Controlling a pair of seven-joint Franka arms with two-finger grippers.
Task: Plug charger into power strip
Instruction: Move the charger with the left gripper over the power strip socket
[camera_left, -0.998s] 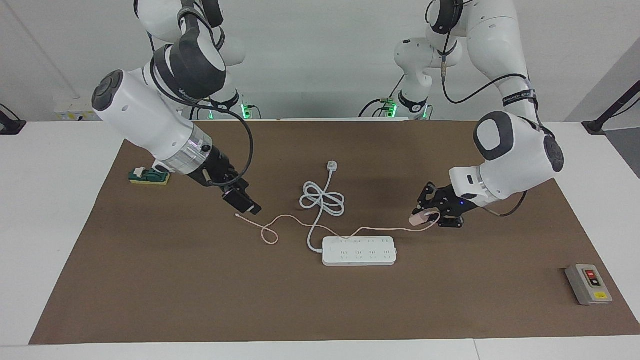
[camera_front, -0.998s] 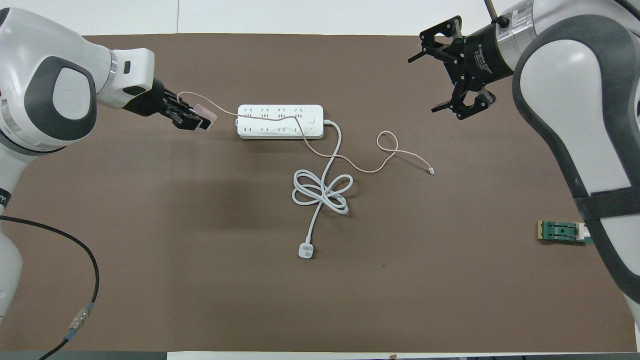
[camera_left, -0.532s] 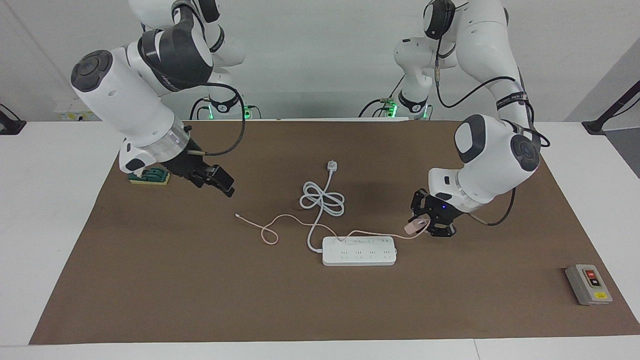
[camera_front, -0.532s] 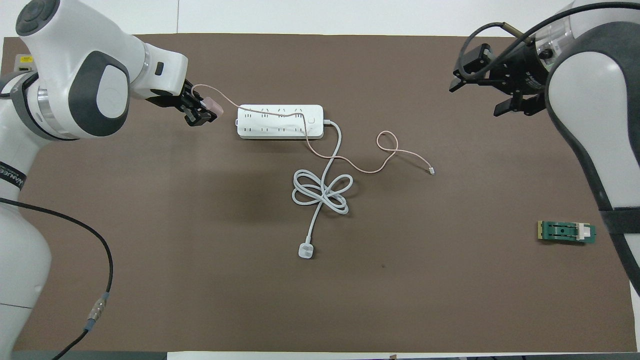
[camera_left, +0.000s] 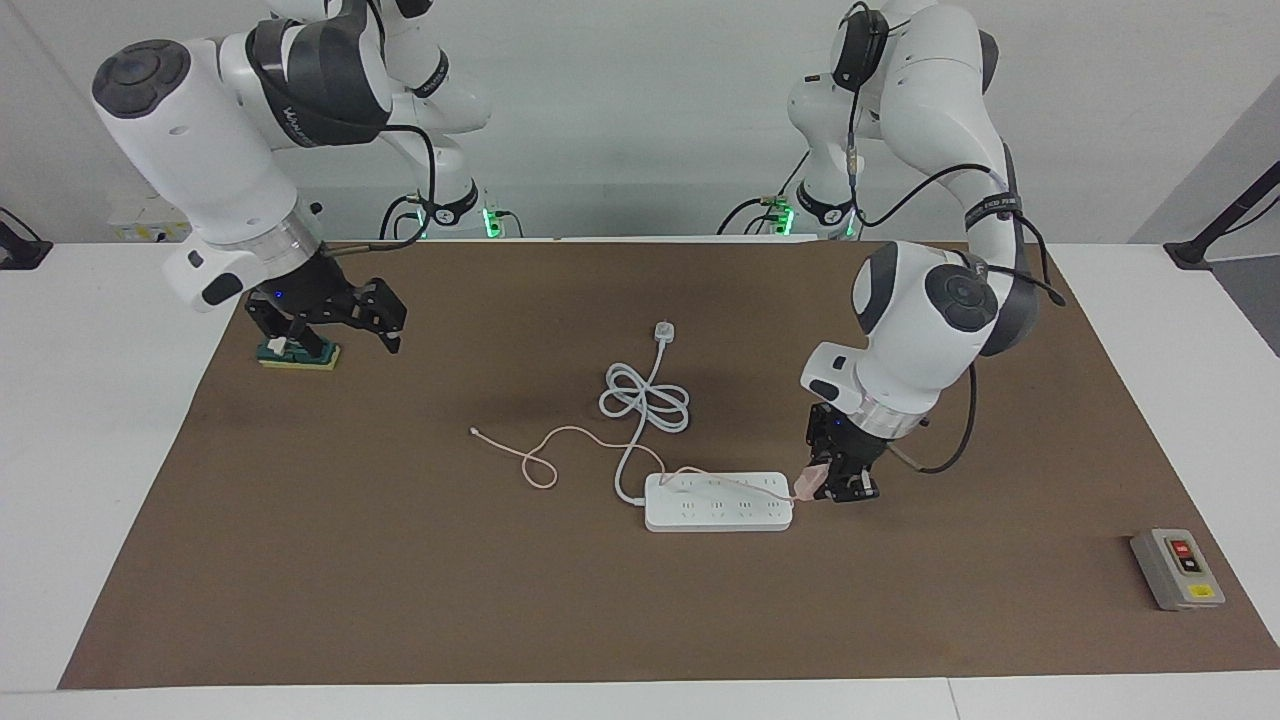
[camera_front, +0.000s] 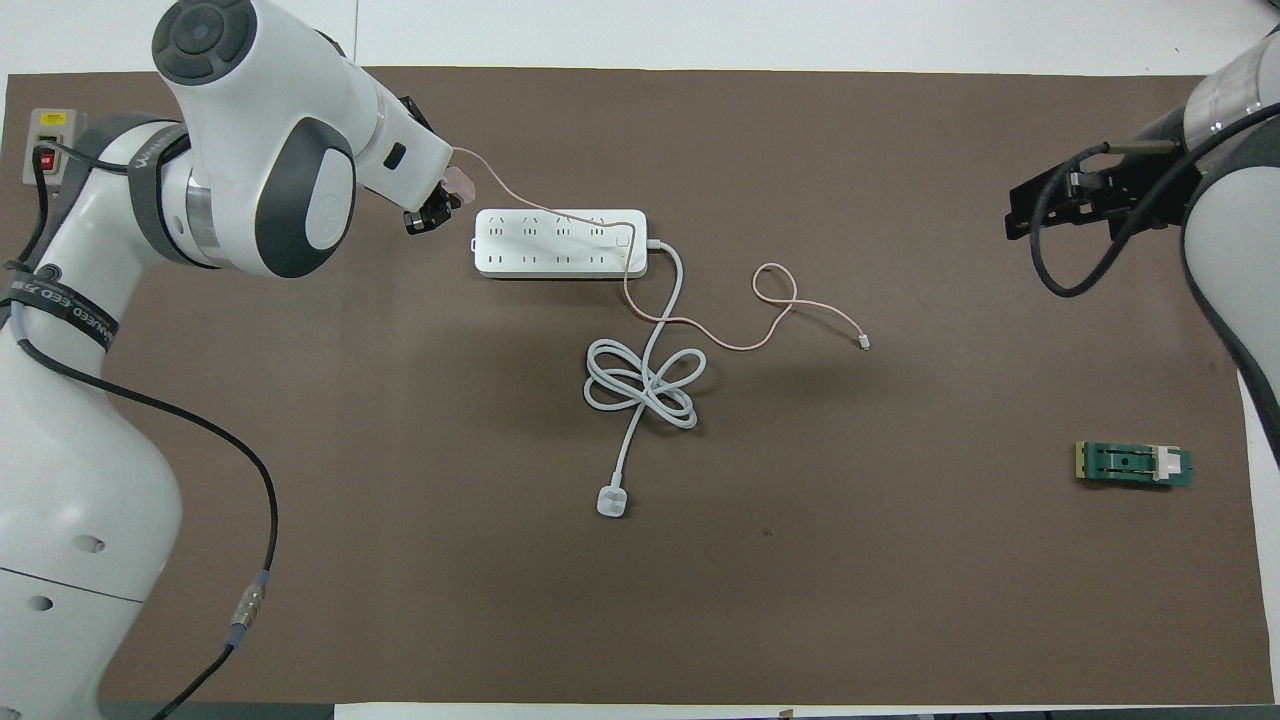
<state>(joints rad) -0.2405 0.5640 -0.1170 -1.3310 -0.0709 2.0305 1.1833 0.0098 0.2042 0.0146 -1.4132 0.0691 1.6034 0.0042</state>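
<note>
The white power strip (camera_left: 718, 502) (camera_front: 560, 243) lies flat on the brown mat. My left gripper (camera_left: 832, 488) (camera_front: 432, 210) points down just off the strip's end toward the left arm's side, shut on the pale pink charger (camera_left: 807, 485) (camera_front: 460, 182). The charger hangs a little above the mat beside that end. Its thin pink cable (camera_left: 560, 440) (camera_front: 775, 295) trails over the strip and loops on the mat. My right gripper (camera_left: 328, 335) (camera_front: 1075, 195) is open and holds nothing, raised over the mat near the green switch (camera_left: 298, 352).
The strip's thick white cord (camera_left: 645, 400) (camera_front: 645, 380) lies coiled nearer the robots, ending in a white plug (camera_left: 664, 331) (camera_front: 611, 502). A grey button box (camera_left: 1177, 568) (camera_front: 45, 145) sits at the mat corner toward the left arm's end. The green switch (camera_front: 1133, 464) lies toward the right arm's end.
My left gripper turned downward and carried the charger closer to the strip's end. My right arm pulled away from the cable's free end and back over the green switch.
</note>
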